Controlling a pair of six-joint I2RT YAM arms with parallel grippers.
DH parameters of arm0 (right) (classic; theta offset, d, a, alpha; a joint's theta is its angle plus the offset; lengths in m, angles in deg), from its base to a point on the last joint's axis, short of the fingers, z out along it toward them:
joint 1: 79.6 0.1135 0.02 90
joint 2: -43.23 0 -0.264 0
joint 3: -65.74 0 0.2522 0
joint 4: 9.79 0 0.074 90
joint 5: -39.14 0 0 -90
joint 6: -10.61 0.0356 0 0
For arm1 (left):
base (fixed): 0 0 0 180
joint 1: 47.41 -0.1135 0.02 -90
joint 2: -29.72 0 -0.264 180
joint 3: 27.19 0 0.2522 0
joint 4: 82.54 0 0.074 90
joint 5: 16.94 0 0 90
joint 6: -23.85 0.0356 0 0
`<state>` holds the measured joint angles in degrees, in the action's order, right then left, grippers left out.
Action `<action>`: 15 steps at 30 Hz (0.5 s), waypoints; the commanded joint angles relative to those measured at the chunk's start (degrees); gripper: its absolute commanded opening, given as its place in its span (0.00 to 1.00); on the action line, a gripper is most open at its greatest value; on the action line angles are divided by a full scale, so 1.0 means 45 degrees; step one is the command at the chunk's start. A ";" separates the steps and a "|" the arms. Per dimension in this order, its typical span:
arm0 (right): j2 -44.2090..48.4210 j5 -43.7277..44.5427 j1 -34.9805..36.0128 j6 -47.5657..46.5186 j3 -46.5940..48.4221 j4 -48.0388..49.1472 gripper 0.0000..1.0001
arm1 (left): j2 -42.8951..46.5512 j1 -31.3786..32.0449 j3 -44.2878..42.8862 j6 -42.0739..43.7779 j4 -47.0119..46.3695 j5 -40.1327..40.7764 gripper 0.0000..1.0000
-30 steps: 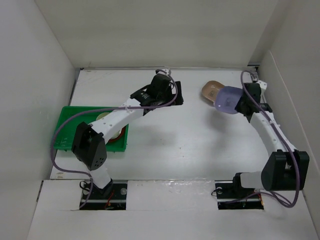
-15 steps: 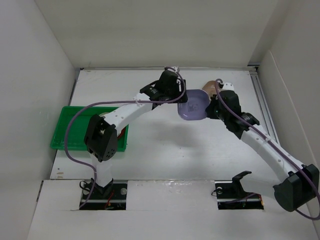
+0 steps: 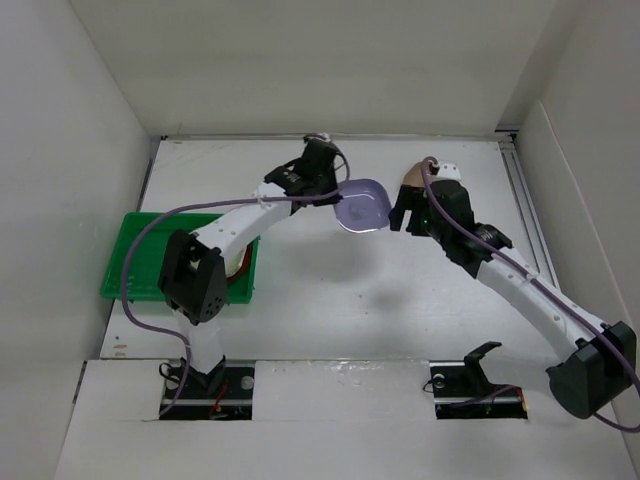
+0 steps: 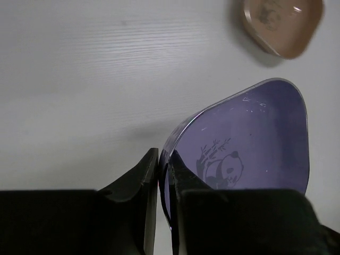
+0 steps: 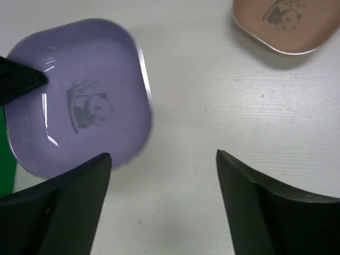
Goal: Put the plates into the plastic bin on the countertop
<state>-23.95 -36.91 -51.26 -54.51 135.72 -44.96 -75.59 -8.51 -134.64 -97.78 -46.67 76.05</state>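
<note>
Locate the lavender plate (image 3: 361, 205) in mid-air above the middle of the countertop (image 3: 330, 300), tilted and clear of the surface, between the two wrists.

Read the left gripper (image 4: 163, 159) as closed down on that plate's left rim. Note one finger on the inner face and one on the underside, with only the thin plate wall between them. Take the edge pinch as the practical hold for a shallow dish, since it leaves the panda-printed face open and the body hanging to the right.

Read the right gripper (image 5: 163, 156) as parted wide, just right of the plate and holding nothing. Do not assume contact: in the right wrist view the plate's blurred edge overlaps one finger, and touch cannot be confirmed.

Judge the layout as a hand-to-hand pass at mid-table, with the load now on the left side. Relate this to reach: find the green plastic bin (image 3: 135, 245) at the left edge beside the left arm, well apart from the right arm.

Find the red-brown plate (image 3: 240, 283) already lying in the bin at its right end.

Find the tan-pink plate (image 5: 284, 24) flat on the countertop at far right, just beyond the right gripper, not yet binned.

Keep the pinch firm during travel left, given the thin rim and the tilt.
</note>
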 commanded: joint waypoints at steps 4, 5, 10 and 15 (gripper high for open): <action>-0.0111 -0.0619 -0.0964 -0.0393 0.0437 0.1572 0.94 | 0.3283 -0.3829 0.2320 -0.1444 0.1044 0.1993 0.00; -0.0323 -0.1007 -0.1217 -0.0509 0.0435 0.1709 0.94 | 0.3673 -0.4341 0.2711 -0.1620 0.1044 0.1993 0.00; -0.1007 -0.1772 -0.1336 -0.0763 0.0298 0.2004 0.94 | 0.7162 -0.7719 0.6322 -0.3006 0.1026 0.2306 0.00; -0.1497 -0.2670 -0.1336 -0.1036 0.0433 0.2433 0.94 | 0.9769 -1.0809 0.8416 -0.3575 0.1259 0.2696 0.00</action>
<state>-30.57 -45.26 -57.19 -57.44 136.45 -39.06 -35.79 -54.76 -99.56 -110.74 -41.56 87.04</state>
